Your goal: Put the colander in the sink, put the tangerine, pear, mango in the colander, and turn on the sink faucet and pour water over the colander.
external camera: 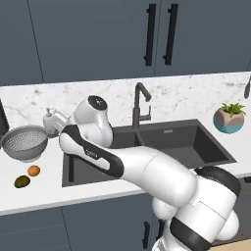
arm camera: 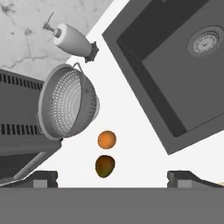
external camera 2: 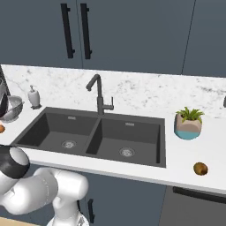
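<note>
The sink (external camera: 196,142) sits sunk in the white table (external camera: 44,188), both basins bare. Left of it the colander (external camera: 24,142) stands upright on the table, mouth up. Nearby, the tangerine (external camera: 33,170) and the mango (external camera: 21,182), long axis roughly along the front edge. Jaws spread wide, holding nothing, fingertips (arm camera: 43,178) barely visible.

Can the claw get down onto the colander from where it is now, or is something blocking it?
Probably yes. The claw is open and looks down on the colander, which sits on the counter with its rim exposed. The tangerine and mango lie apart from it; the soap dispenser stands close behind.
</note>
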